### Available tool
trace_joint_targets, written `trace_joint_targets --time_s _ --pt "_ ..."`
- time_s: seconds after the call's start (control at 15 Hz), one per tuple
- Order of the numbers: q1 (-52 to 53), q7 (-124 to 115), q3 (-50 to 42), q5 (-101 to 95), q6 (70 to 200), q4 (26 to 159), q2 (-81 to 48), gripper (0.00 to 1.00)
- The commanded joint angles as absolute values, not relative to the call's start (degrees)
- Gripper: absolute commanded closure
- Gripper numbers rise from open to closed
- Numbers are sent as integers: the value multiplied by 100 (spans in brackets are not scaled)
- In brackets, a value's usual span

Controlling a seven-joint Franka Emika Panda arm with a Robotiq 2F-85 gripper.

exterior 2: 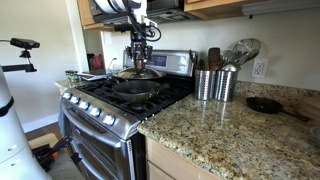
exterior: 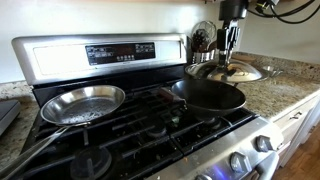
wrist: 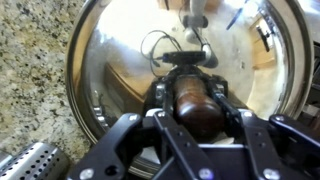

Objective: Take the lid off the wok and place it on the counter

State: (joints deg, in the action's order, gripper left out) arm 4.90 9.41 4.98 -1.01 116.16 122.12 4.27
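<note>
- Grip: my claw [wrist: 193,92] is closed down to a narrow gap, a finger pressed to each side of the dark knob [wrist: 195,112] of the lid [wrist: 110,60]. It holds nothing else.
- Straight below me, and centred, the lid spreads evenly around my fingers with its rim about level. It is round, so there is no long axis to line up. The coming move still goes sideways, farther over the counter.
- Under the lid and past its rim, to one side of me, the speckled counter [wrist: 30,70] shows in the wrist view. In an exterior view the lid [exterior: 238,72] is clearly raised over the counter [exterior: 290,75].
- The wok [exterior: 208,95] sits uncovered on the stove [exterior: 150,125], off to my side and near the lid's rim but apart from it. The silver frying pan [exterior: 85,102] lies well beyond it.
- I judge the lifting-off finished and the setting-down still to come. What remains is carrying the lid farther over the counter, then descending, opening and rising clear of the knob.
- The stone is polished and hard, so a steel lid could clink or skate if I let go early.
- A perforated utensil holder [wrist: 35,162] stands just beside the rim, so I have little room on that side.
</note>
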Motion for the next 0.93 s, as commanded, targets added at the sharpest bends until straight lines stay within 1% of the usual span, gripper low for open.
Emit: trace_joint_targets --time_s 0.0,0.87 --pt "283 867 274 -265 11499 12254 691 81" --pt "-550 306 -529 -770 11913 12278 673 81"
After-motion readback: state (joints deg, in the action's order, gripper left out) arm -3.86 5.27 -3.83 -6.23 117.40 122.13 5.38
